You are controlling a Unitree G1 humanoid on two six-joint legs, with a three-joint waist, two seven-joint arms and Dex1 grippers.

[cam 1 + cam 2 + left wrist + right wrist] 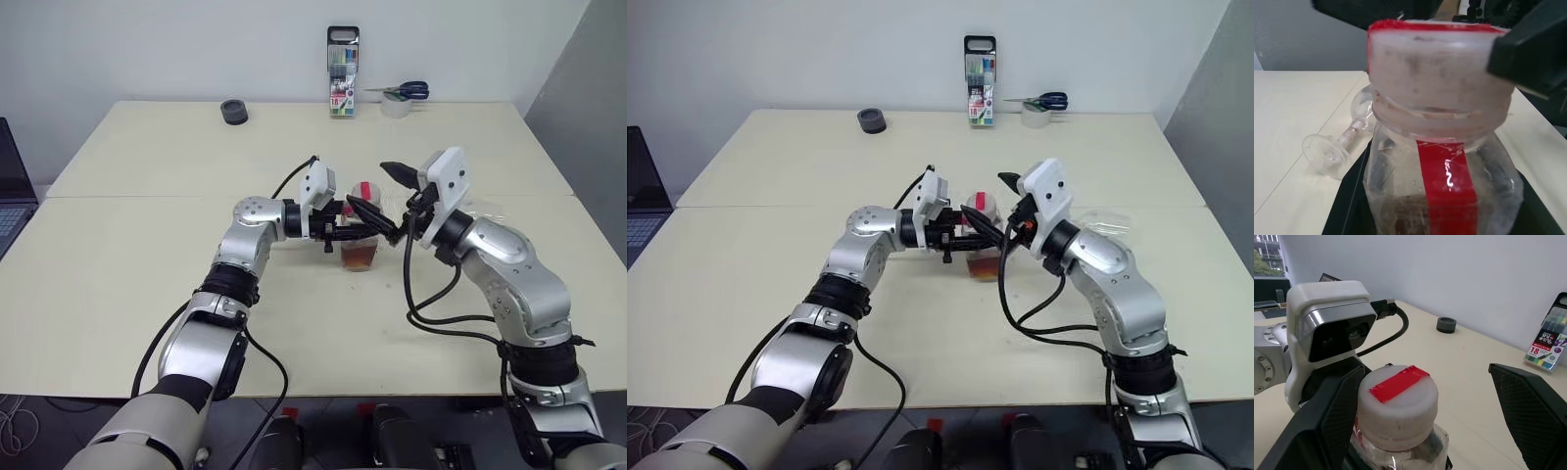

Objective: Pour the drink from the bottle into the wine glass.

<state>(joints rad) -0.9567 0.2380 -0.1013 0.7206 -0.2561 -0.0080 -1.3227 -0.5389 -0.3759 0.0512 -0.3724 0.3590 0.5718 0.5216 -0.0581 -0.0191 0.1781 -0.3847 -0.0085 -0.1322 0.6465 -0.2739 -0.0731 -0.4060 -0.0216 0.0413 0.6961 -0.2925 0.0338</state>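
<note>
Near the centre of the left eye view, the small clear squarish plastic bottle (360,247) with a red label strip stands upright on the cream table (147,264), clamped around its body by the left gripper (367,227), whose black fingers are closed tight on it and point level across the frame toward the right. That sideways hold seems meant to keep the bottle from turning or tipping while its top is worked on, leaving the red-and-white screw cap (1397,404) free from above. The cap is still seated on the neck, so the reddish-brown drink (360,257), a shallow layer in the bottom of the bottle, cannot be poured yet. The right gripper (1425,421) holds nothing: its two fingers are spread wide, one at either side of the cap in the right wrist view, with the right-hand one clearly apart from it, a stance that suits either closing on the cap to twist it or re-gripping between turns. The clear stemmed wine glass (1342,142) is not upright; in the left wrist view it lies on its side on the table at the middle left of the frame, behind the bottle, foot toward the camera. It will probably need standing up before any pour. At the upper edge of the left eye view sit a tall marker-pen case (342,74), blue-handled scissors (404,91) and a dark round object (233,111), well apart from the work.
</note>
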